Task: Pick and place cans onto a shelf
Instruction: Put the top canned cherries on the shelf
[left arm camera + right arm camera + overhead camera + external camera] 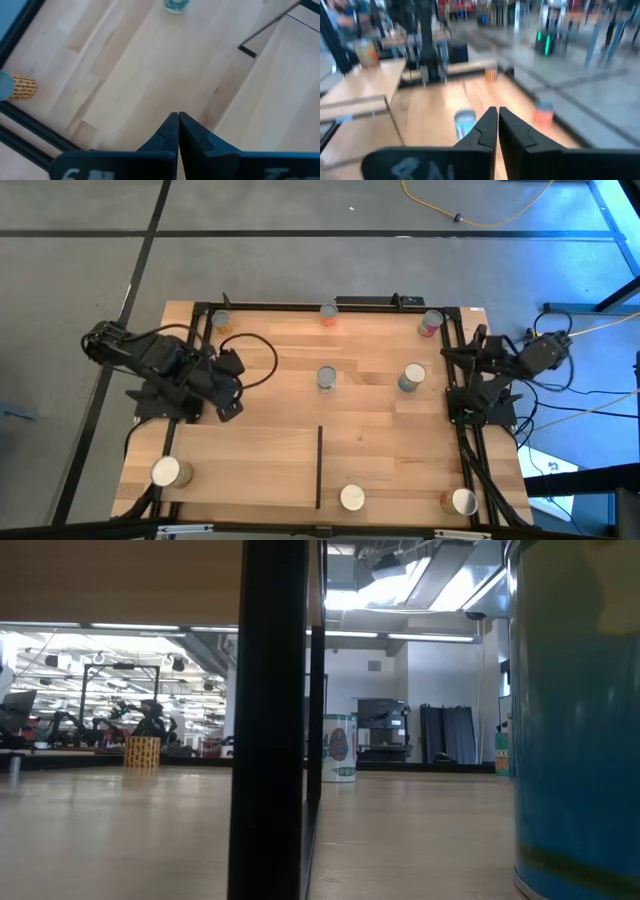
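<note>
Several cans stand upright on the plank tabletop: three along the far edge (221, 321) (329, 313) (430, 323), a grey one (326, 378) and a green-blue one (411, 378) mid-table, and two at the near edge (352, 498) (462, 501). One whitish-topped can (166, 472) stands on the shelf (245, 465), a light-wood panel at the near left with a black bar (319, 465) on its right edge. My left gripper (235, 372) (178, 119) is shut and empty at the table's left. My right gripper (466, 363) (497, 112) is shut and empty at the table's right.
A black frame (330, 305) runs round the table's edges. In the low view the black bar (270, 720) stands close in front, with a large can (580, 720) at the right. The room beyond the table holds other benches and equipment.
</note>
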`<control>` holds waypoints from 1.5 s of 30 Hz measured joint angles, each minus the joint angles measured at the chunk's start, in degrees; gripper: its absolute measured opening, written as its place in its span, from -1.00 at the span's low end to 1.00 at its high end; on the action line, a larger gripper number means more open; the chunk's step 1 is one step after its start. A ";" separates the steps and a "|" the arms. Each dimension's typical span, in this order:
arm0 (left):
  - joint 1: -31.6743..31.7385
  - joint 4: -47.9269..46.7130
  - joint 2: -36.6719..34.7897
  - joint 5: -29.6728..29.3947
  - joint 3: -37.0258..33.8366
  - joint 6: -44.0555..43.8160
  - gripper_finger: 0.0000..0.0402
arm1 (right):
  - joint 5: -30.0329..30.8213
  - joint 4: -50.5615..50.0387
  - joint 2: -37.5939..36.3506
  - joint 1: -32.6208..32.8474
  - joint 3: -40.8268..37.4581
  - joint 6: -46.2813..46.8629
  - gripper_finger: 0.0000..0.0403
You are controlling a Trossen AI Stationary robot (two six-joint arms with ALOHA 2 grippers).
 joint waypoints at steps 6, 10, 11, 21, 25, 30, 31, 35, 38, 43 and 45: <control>4.04 0.02 0.00 -2.33 0.00 0.93 -1.00 | -9.57 -24.11 9.44 0.00 10.67 26.76 -0.90; 6.04 0.02 0.00 -2.45 0.00 1.97 -1.00 | -19.78 -32.25 13.16 0.00 13.78 42.31 -0.90; 6.35 0.02 0.00 -2.47 0.00 2.61 -1.00 | -21.44 -32.26 13.45 0.00 13.91 43.37 -0.90; 8.43 0.05 0.00 -2.58 0.00 5.93 -1.00 | -22.63 -26.13 13.63 0.02 13.91 34.35 -0.90; 8.41 0.04 0.00 -2.56 0.00 5.93 -1.00 | -22.34 -23.82 13.62 0.02 13.91 33.61 -0.90; 8.41 0.04 0.00 -2.56 0.00 5.95 -1.00 | -18.35 -23.60 14.14 0.00 13.91 36.69 -0.90; 8.41 0.02 0.00 -2.56 0.00 5.95 -1.00 | -17.97 -23.59 14.54 0.02 13.91 37.16 -0.90; 8.41 0.02 0.00 -2.56 0.00 5.95 -1.00 | -16.77 -23.59 17.42 0.01 13.90 37.76 -0.82; 8.41 0.04 0.00 -2.55 0.00 5.89 -1.00 | -15.77 -23.59 20.70 -0.14 13.89 37.69 -0.70; 8.41 0.02 0.00 -2.53 0.00 5.27 -1.00 | -15.49 -23.57 27.08 -2.28 13.89 36.30 -0.53; 8.41 0.04 0.00 -2.53 0.00 5.26 -1.00 | -16.89 -23.57 29.58 -3.76 13.89 34.95 -0.52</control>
